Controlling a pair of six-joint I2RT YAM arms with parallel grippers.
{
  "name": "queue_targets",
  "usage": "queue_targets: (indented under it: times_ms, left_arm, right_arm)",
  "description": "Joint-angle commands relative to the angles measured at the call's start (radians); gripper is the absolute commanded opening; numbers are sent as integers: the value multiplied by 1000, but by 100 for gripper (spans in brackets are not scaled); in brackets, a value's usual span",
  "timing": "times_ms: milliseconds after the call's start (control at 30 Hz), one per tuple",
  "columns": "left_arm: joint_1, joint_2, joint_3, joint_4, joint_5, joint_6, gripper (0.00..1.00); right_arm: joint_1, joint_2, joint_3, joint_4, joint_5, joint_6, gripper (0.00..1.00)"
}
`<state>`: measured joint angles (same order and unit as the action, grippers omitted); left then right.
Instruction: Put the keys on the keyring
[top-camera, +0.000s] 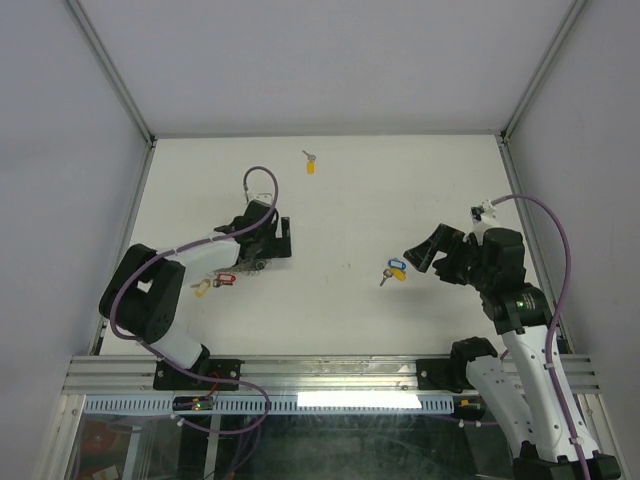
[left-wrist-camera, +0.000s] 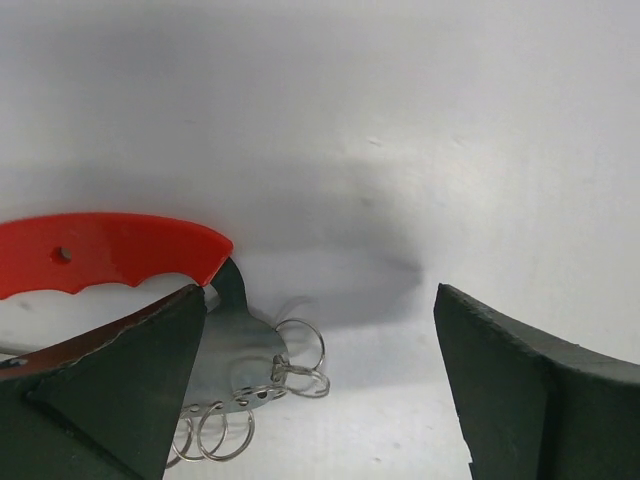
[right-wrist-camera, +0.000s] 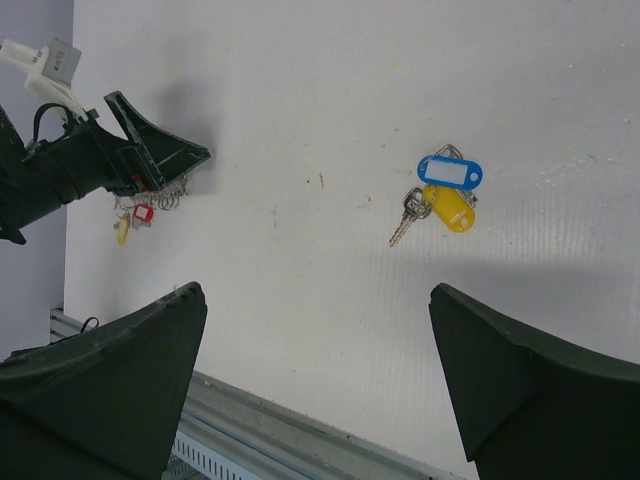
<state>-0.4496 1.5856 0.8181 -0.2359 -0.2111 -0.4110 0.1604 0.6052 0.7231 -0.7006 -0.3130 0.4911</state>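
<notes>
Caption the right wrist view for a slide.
Open right claw facing the blue- and yellow-tagged keys lying on the white table.

Black-white arms, perhaps braided purple cables

My L arm is folded tight at the elbow, forearm reaching fwd and to the right, wrist pitched down so the L gripper sits low, jaws spread wide. My R arm rises steeply from its base, then bends in toward centre. The R gripper hangs higher, angled down and left, jaws wide apart too, w/ nothing gripped.
</notes>
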Motion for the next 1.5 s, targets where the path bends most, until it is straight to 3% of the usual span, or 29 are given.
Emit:
queue_targets:
  times_ms: [0,467,600,767,967,1167,1333,1467]
  left_arm:
    - [-117,-16,-3,27,51,-70,95]
    - [-515,80,107,58,43,-246,92]
    - [-574,119,173,57,37,-246,92]
    - [-575,59,223,43,-19,-174,94]
    - [-553,-99,245,-11,-96,-41,99]
    - [-388,-354,175,-73,-44,4,99]
    - [-293,-527,148,-206,-86,59,99]
    - [-290,-599,128,-272,-129,87,99]
  right_arm:
    - [-5,-6,7,40,-26,4,96]
    - [-5,-57,-21,1,60,65,94]
    - [-5,-60,-25,-19,88,97,93]
    - [-5,-54,-38,-49,132,139,87]
    - [-5,-46,-49,-3,28,118,87]
    - [18,-31,-164,162,-81,280,73]
    - [176,-18,-218,275,40,441,70]
    - [397,56,-239,366,224,547,68]
